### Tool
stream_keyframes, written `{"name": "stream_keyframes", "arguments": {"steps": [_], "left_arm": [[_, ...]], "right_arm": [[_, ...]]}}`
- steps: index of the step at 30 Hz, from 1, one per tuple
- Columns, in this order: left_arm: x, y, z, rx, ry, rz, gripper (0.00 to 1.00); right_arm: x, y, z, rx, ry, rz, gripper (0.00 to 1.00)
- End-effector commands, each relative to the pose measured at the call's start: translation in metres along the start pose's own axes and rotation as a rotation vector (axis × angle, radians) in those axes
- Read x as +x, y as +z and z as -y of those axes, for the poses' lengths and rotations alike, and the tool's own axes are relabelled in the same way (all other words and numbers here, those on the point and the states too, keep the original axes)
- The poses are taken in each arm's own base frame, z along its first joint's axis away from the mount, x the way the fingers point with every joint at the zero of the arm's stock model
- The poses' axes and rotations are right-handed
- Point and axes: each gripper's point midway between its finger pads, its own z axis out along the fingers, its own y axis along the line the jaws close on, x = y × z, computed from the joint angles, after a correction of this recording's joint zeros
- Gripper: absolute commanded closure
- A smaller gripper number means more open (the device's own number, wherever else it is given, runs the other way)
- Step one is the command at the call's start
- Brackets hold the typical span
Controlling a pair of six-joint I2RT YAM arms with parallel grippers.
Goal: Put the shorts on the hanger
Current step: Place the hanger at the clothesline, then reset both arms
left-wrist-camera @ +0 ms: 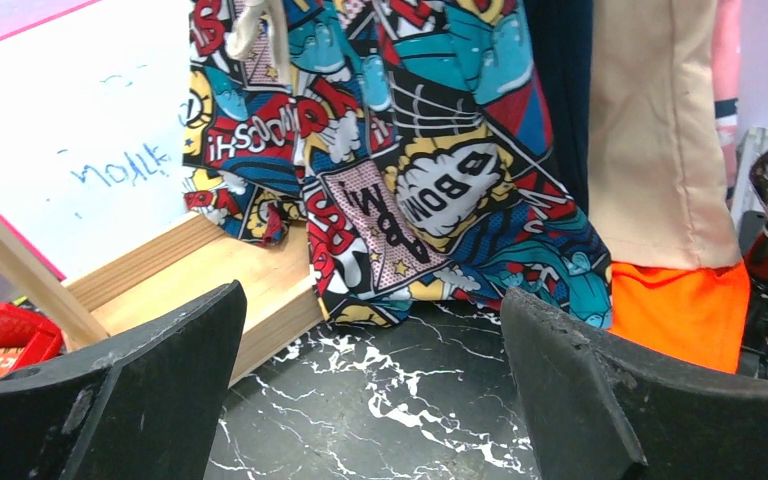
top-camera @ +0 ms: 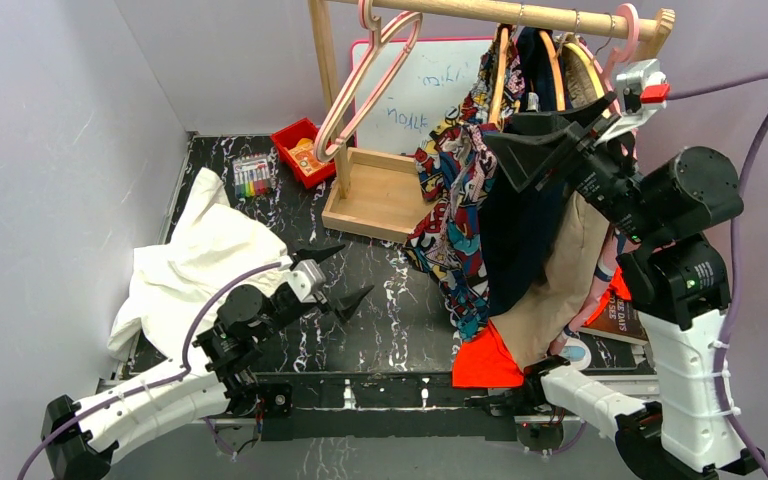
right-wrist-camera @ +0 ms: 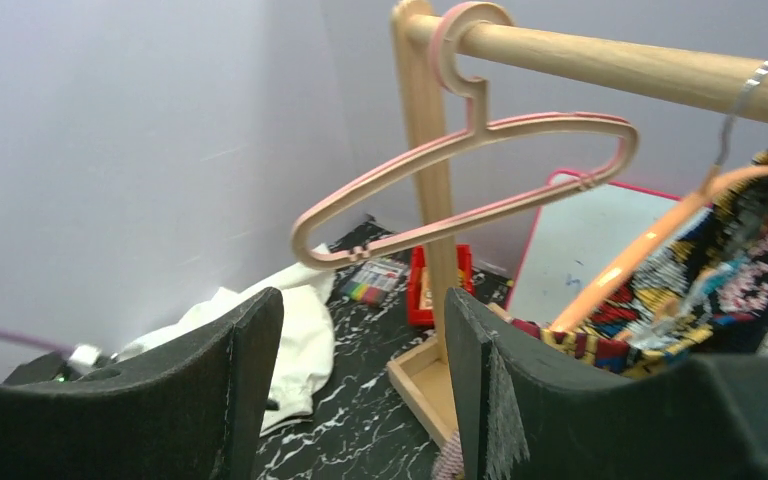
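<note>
The comic-print shorts (top-camera: 455, 200) hang from the light-orange hanger (top-camera: 501, 75) on the wooden rod, their lower edge reaching the table. In the right wrist view the hanger (right-wrist-camera: 640, 245) carries the shorts (right-wrist-camera: 705, 300) by the waist, its silver hook over the rod. My right gripper (top-camera: 500, 160) is open and empty, raised just in front of the hanging clothes; it also shows in its wrist view (right-wrist-camera: 360, 340). My left gripper (top-camera: 345, 275) is open and empty, well above the table left of the shorts (left-wrist-camera: 390, 170), and shows in its wrist view (left-wrist-camera: 370, 330).
A navy garment (top-camera: 525, 230), a beige one (top-camera: 565, 280) and an orange cloth (top-camera: 485, 362) hang or lie right of the shorts. A pink hanger (top-camera: 370, 80) hangs at the rod's left end. The rack's wooden base (top-camera: 375, 195), whiteboard (top-camera: 430, 95), red bin (top-camera: 302, 150), markers (top-camera: 252, 178) and white cloth (top-camera: 200, 260) stand left.
</note>
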Motion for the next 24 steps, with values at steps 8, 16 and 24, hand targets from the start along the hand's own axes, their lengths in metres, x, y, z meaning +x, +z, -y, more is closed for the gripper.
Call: {"name": "stream_keyframes", "arguments": {"steps": [8,16,24], "left_arm": [[-0.023,-0.044,-0.06,-0.411,-0.304,-0.023,0.01],[0.004,-0.118,-0.095,-0.746,-0.401,-0.166,0.02],[0.016,-0.134,-0.111,-0.9,-0.368,-0.254,0.02]], "right_arm": [[0.044,0.023,-0.046,-0.285,0.042,-0.179,0.33],[0.136,0.029,-0.073,-0.284,0.043,-0.328,0.33],[0.269,-0.007,-0.037,-0.065,0.146,-0.532,0.28]]}}
